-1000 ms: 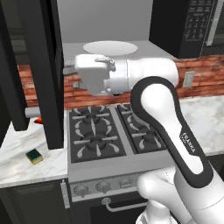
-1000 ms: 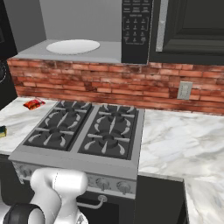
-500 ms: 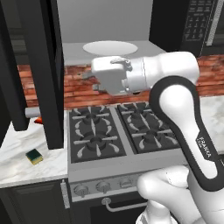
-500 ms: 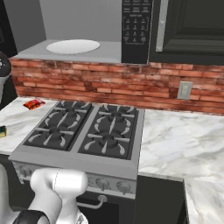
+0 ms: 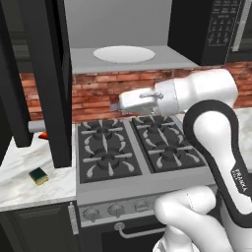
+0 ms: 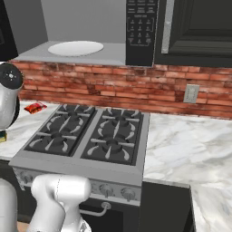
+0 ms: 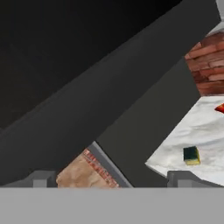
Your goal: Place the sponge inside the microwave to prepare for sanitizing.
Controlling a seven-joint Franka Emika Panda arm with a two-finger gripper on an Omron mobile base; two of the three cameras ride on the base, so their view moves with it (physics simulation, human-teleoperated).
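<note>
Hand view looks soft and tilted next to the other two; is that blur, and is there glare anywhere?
Hand view: tilted and coarse, the sponge a fuzzy block on the counter. Left base view: sharper, even light, no glare, the microwave door a flat dark slab. Right base view: crisp, soft shading under the stove grates.

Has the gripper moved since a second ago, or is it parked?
Yes. In the left base view the hand has swung rightward across the stove, from over its left edge to above its middle. The sponge sits untouched on the counter.

Veined marble counter point(image 5: 24, 189), rough red brick backsplash point(image 6: 113, 88), matt grey stove grates point(image 5: 133, 150).
</note>
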